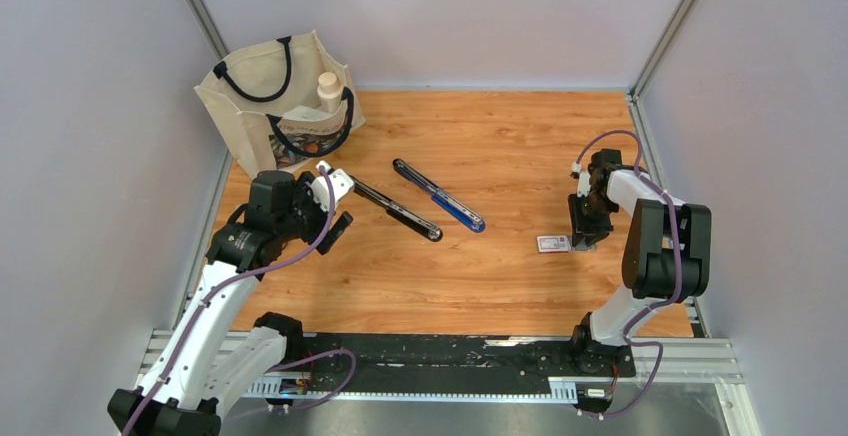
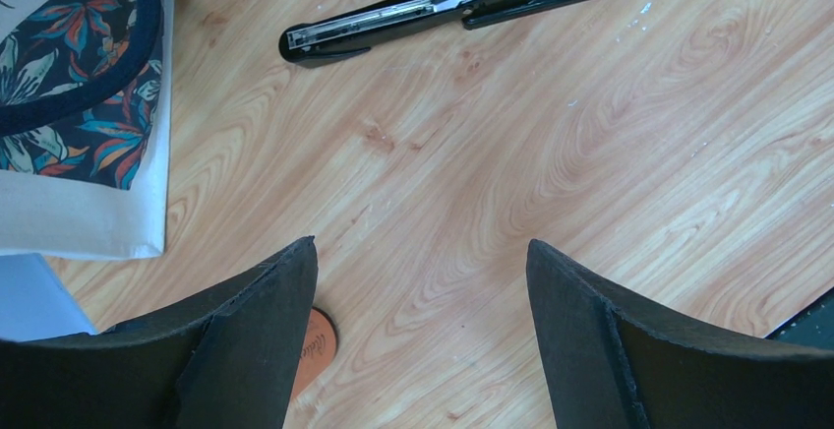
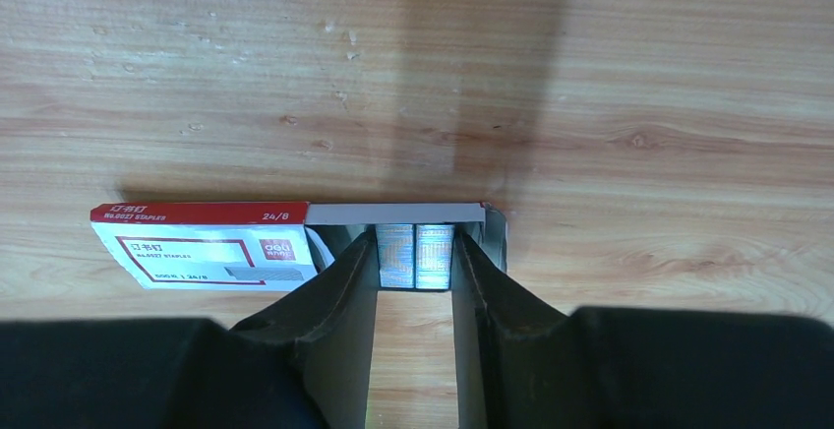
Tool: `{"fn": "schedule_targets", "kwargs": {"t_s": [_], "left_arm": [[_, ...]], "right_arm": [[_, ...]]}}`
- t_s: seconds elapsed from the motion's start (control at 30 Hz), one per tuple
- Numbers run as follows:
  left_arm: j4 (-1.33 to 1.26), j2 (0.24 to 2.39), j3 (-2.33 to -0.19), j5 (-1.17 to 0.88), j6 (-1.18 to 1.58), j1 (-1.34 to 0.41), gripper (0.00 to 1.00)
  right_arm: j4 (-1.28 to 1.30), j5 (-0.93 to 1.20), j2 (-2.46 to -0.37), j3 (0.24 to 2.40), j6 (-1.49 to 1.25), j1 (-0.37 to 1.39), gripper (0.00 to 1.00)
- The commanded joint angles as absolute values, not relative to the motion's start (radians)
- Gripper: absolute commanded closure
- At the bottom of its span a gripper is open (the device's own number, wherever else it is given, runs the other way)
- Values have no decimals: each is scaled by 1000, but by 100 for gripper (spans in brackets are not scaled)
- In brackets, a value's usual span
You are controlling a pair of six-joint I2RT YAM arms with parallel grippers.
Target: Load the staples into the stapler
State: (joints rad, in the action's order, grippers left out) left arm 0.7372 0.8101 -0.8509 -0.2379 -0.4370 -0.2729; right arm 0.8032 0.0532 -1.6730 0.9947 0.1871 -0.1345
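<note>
Staples (image 3: 415, 258) between right gripper (image 3: 417, 237) jaws (box (image 3: 202, 249) open)

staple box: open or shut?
Open. The staple box has its tray slid out; grey staple strips show between the right gripper fingers.

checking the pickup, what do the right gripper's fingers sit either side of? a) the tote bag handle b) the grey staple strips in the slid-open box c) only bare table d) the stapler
b: the right wrist view shows the right gripper with one finger on each side of the staples in the open tray of the box.
</note>
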Motion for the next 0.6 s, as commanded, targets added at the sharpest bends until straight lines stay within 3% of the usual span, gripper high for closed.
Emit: {"fn": "schedule_targets", "kwargs": {"t_s": [0.0,0.57], "left_arm": [[727,810,-845,-250,-448,-267,14],[722,811,-842,-242,-449,-267,14]], "right_arm": [[790,41,-1675,992,178,-141,69],[807,75,-1582,1005,178,-143,73]]}}
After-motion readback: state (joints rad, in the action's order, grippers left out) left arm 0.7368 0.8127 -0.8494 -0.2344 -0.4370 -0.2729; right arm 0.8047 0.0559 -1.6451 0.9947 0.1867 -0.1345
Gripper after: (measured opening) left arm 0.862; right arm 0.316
